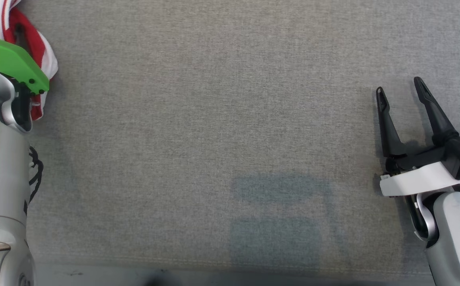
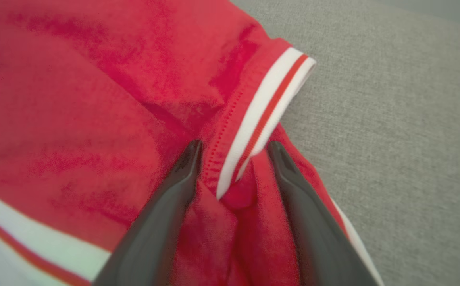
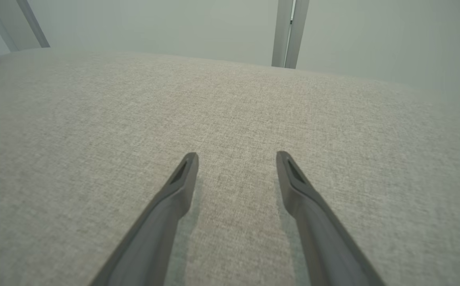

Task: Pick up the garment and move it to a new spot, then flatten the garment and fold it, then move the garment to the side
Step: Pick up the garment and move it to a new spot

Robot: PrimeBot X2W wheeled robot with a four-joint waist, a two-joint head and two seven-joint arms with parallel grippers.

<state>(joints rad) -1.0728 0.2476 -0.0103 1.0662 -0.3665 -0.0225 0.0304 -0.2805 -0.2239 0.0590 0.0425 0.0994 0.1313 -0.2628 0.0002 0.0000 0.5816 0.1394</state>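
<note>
Left gripper (image 2: 234, 144) spread astride garment (image 2: 95, 99) fold, seemingly unclamped; right gripper (image 3: 236, 155) splayed, well apart.

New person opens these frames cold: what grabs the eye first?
The red garment with its white-and-red striped trim, bunched at the head view's upper left on the grey fabric surface. The left gripper is right on it, jaws apart astride a fold of the trim. Next come the bright green cover on the left wrist, and the right gripper at the right over bare fabric, jaws wide apart.
</note>
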